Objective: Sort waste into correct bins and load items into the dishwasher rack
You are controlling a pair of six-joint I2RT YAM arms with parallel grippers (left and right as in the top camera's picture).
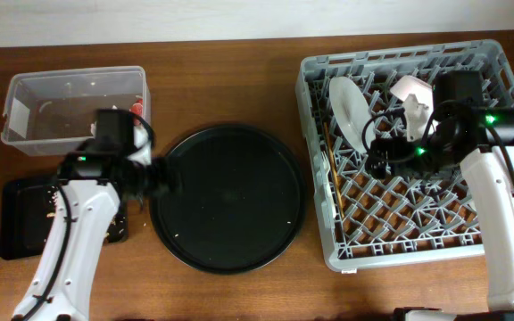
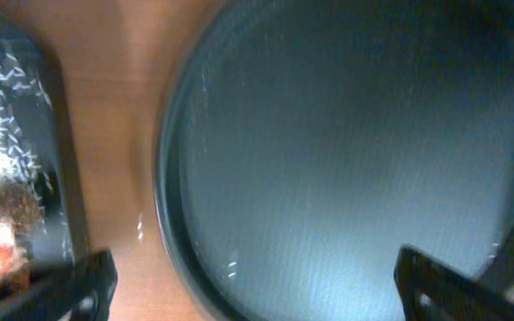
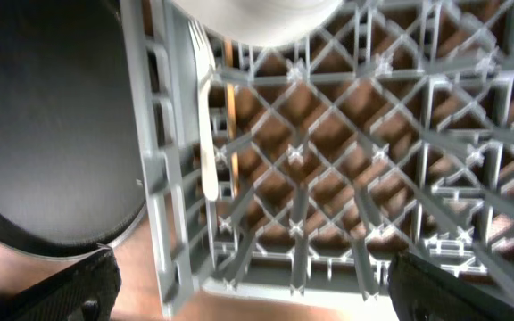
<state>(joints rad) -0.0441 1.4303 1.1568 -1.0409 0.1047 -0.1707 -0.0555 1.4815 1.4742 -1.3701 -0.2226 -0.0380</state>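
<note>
Resting in one rack (image 1: 406,256): one plate (image 1: 348,109), one fork (image 3: 205,134).

This is looking like a robotics lab staging a kitchen chore: two white robot arms (image 1: 70,232) (image 1: 507,223) are bending over a wooden counter (image 1: 239,80), where a grey dishwasher rack (image 1: 400,53) and a clear tub (image 1: 70,78) are sitting before a plain pale wall (image 1: 239,18).
</note>
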